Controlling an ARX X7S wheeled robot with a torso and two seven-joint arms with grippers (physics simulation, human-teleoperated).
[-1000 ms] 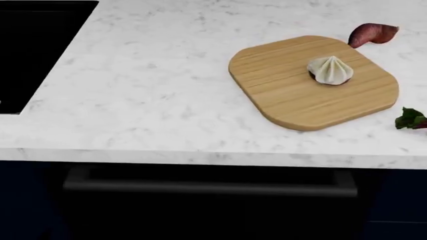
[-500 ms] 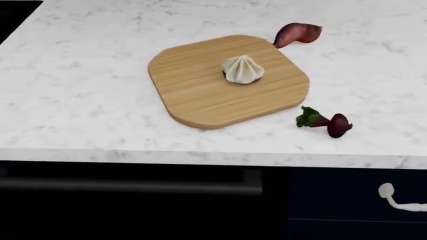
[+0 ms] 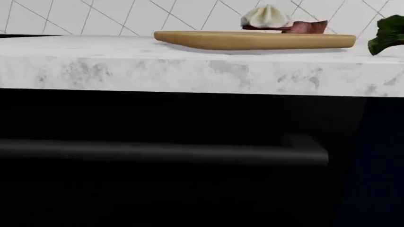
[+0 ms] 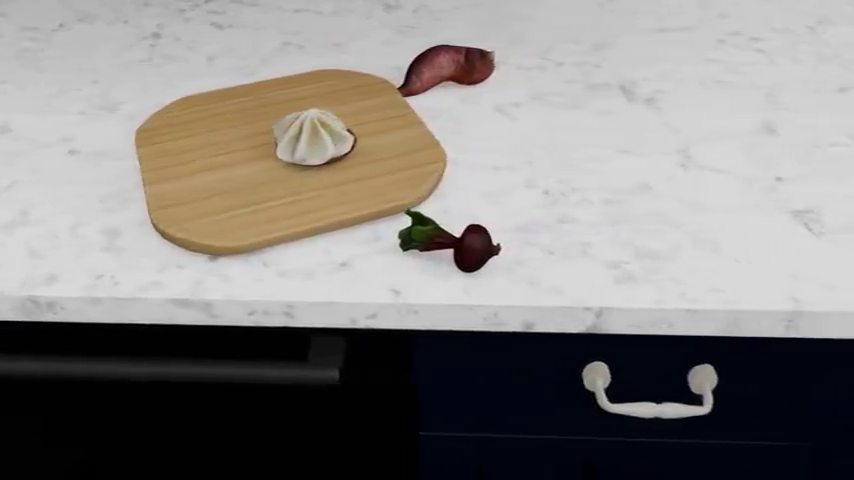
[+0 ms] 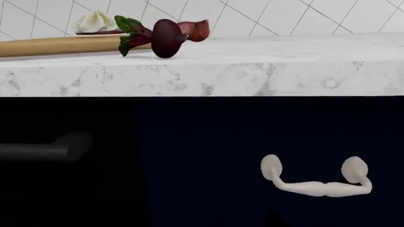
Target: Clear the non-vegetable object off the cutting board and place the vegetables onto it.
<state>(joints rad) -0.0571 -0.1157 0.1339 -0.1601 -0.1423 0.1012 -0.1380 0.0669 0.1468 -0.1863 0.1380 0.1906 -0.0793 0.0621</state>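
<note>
No gripper fingers are seen in any view, so their state cannot be told. The dumpling (image 4: 312,137) sits on the cutting board (image 4: 240,205); the beet (image 4: 458,242) and the sweet potato (image 4: 447,67) lie just beside it on the countertop (image 4: 667,150).

You see a cream-white pleated dumpling (image 4: 312,136) on a light, grained wooden cutting board (image 4: 227,200), a reddish-purple sweet potato (image 4: 447,67), a maroon, green-leafed beet (image 4: 461,243), grey-veined white marble countertop (image 4: 667,150), navy drawer (image 4: 641,400).
</note>
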